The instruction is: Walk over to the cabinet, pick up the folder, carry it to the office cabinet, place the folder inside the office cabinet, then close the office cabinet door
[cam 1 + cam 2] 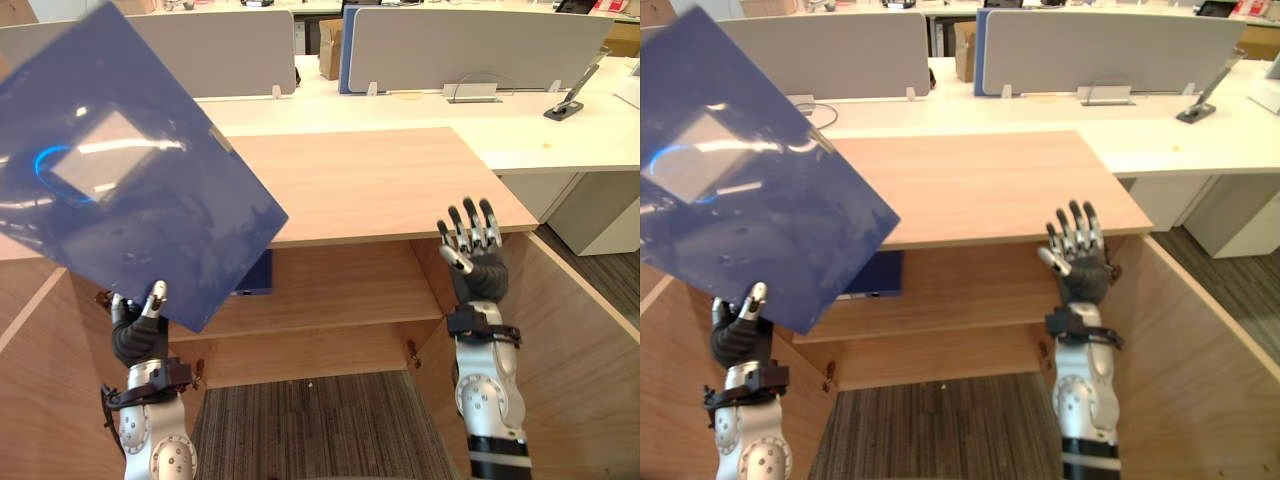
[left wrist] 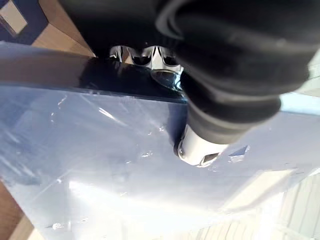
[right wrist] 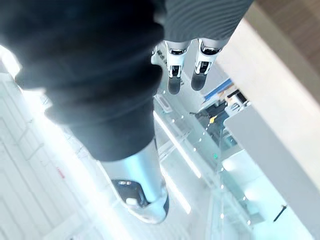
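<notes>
A large glossy blue folder [image 1: 120, 170] is held up and tilted at the left, above the open wooden office cabinet [image 1: 360, 180]. My left hand [image 1: 138, 325] pinches its lower corner, thumb on the front face and fingers behind; the left wrist view shows the thumb [image 2: 200, 150] pressed on the folder [image 2: 100, 170]. My right hand [image 1: 473, 250] stands upright and open in front of the cabinet's top edge at the right, holding nothing. Another dark blue folder [image 1: 255, 275] lies on the cabinet's inner shelf [image 1: 330, 305].
The cabinet's doors stand open on both sides, the right door [image 1: 590, 350] close to my right arm. Behind the cabinet is a white desk [image 1: 520, 130] with grey dividers [image 1: 470, 45], a cardboard box [image 1: 330, 45] and a desk lamp [image 1: 570, 100].
</notes>
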Available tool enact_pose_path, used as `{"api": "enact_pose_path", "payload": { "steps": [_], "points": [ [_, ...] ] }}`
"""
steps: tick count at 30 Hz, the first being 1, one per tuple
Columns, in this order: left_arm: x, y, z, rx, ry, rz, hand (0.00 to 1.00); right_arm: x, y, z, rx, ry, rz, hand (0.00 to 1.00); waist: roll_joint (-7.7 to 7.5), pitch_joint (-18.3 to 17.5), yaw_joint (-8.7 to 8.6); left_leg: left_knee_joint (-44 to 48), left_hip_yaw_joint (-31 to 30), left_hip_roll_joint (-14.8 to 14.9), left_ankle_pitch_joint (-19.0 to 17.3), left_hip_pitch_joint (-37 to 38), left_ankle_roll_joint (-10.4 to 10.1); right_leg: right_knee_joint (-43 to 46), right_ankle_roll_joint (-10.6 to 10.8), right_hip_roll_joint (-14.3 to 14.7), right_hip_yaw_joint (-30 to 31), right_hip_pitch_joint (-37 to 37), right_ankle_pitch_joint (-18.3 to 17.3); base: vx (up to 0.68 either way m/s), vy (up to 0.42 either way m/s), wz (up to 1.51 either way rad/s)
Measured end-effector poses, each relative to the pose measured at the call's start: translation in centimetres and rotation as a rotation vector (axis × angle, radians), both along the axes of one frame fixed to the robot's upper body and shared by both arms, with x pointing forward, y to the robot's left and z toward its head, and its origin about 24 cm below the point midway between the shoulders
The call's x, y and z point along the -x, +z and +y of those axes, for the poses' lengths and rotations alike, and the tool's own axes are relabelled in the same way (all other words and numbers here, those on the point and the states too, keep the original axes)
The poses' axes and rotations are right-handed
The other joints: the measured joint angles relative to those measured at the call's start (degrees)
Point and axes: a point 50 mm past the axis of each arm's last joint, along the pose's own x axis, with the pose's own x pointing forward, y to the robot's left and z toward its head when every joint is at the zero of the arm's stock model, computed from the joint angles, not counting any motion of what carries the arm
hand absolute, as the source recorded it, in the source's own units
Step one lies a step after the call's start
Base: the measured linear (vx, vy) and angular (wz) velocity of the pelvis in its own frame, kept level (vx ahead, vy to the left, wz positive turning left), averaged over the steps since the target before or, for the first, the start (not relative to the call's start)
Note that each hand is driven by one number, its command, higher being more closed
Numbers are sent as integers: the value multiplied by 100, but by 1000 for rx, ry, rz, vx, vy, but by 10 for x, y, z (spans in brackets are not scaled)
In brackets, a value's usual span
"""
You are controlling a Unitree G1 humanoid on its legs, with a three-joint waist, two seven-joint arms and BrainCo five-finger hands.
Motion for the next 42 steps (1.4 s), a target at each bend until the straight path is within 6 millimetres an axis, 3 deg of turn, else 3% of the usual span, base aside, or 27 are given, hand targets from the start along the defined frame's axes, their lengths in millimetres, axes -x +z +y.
{"api": "enact_pose_path", "payload": {
  "steps": [5, 13, 23, 35, 36, 42],
  "points": [
    [-20, 3, -18, -76, -113, 0, 100, -27, 38, 23, 91, 136, -121, 0, -7, 5, 5, 0, 1, 0, 20, 1, 10, 61, 0, -3, 4, -23, 0, -24, 1, 0],
    [-38, -7, -59, -141, -339, 46, 100, -73, 47, 72, 233, 348, -32, 0, -10, 8, 84, 0, 1, 23, 74, -7, 2, 97, -6, 17, 14, -46, 5, -60, -4, 0],
    [-41, -13, -71, -171, -426, 75, 100, -111, 67, 80, 381, 344, 50, 0, -14, 8, 180, 1, -25, 133, 158, -147, -48, 63, -93, 136, 14, -156, 61, -25, -10, 0],
    [-41, -19, -67, -241, -468, 118, 100, -117, 77, 86, 709, 394, 56, 0, -26, -3, 248, 0, -47, 247, 252, -211, -107, 75, -173, 252, 14, -220, 114, -46, -10, 0],
    [-41, -20, -66, -248, -470, 125, 100, -117, 74, 88, 738, 409, 62, 100, -41, -12, 248, 0, -47, 267, 260, -213, -120, 72, -177, 270, 14, -222, 117, -39, -12, -1],
    [-39, -27, -68, -309, -512, 167, 100, -115, 60, 84, 823, 472, 130, 100, -51, -18, 238, -1, -45, 323, 284, -227, -157, 52, -200, 316, 21, -232, 130, -6, -3, 0]
  ]
}}
